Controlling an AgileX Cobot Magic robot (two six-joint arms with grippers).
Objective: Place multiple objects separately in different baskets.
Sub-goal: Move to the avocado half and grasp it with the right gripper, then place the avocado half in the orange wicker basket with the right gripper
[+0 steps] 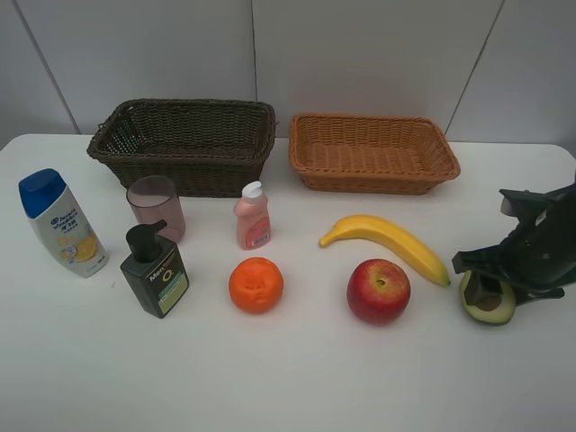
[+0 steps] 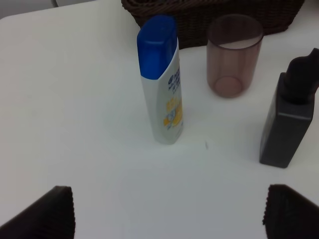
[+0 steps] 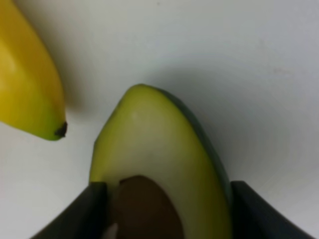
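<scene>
1. Left gripper (image 2: 167, 214): fingertips spread wide apart, nothing between them. It hangs over bare table (image 1: 297, 378) near the left edge and cannot be seen in the high view.
2. Right gripper (image 3: 167, 211): closed on the avocado half (image 1: 492, 307), one finger (image 3: 95, 211) against the cut-face side and the other against the dark skin side. The avocado half rests on the table.
3. Avocado half: close to the right edge, cut face up, pit showing. It sits just beside the banana's tip, and the wrist view shows they are not touching.
4. Yellow banana (image 1: 387, 240): lies flat in the right half of the table, in front of the light basket, with its dark-tipped end toward the avocado half.
5. Red apple (image 1: 378, 291): just on the near side of the banana, stem dimple up.
6. Orange (image 1: 256, 284): mid-table, well apart from the apple.
7. Small pink bottle (image 1: 252, 219): upright, behind the orange and in front of the dark basket's right end.
8. Pink translucent cup (image 1: 157, 209): upright, open end up, close in front of the dark basket.
9. Dark pump bottle (image 1: 155, 274): upright, just in front of the cup.
10. White blue-capped shampoo bottle (image 1: 63, 225): standing near the left edge.
11. Dark brown basket (image 1: 184, 110): far edge, left side, deep. Cannot tell what is inside.
12. Light orange-tan basket (image 1: 373, 184): far edge, right of the dark one. Shallower, and close beside it with a gap.
</scene>
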